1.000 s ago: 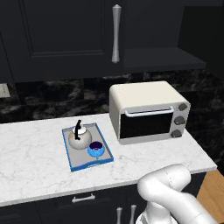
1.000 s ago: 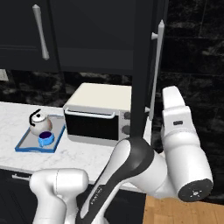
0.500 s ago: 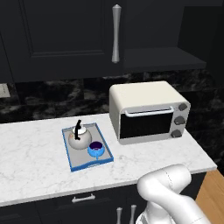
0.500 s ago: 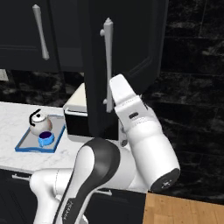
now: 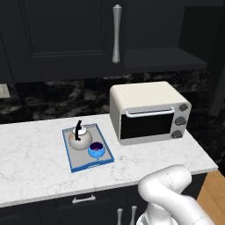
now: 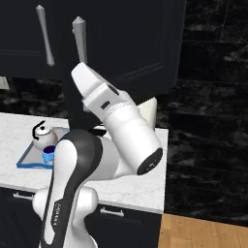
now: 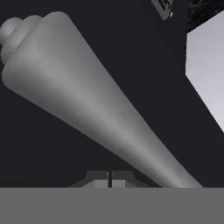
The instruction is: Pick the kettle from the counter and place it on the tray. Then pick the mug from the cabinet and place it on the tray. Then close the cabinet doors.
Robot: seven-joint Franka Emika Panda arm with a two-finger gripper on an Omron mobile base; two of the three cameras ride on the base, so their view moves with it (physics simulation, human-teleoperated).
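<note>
Swinging shut, the right cabinet door [image 6: 121, 43] has come partway since a second ago. End effector [image 7: 109, 179] fingertips look together, pressing by the handle [image 7: 87, 100]. Kettle [image 5: 80, 139] and mug [image 5: 96, 150] sit on the tray [image 5: 72, 163].

Both base views look down over the counter [image 5: 35, 162] and tray [image 6: 26, 160] — hand view hugs a door handle [image 7: 87, 100].

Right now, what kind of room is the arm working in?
A kitchen, rendered: marble-patterned counter with a toaster oven, a kettle and mug on a tray, black wall cabinet doors above.
</note>
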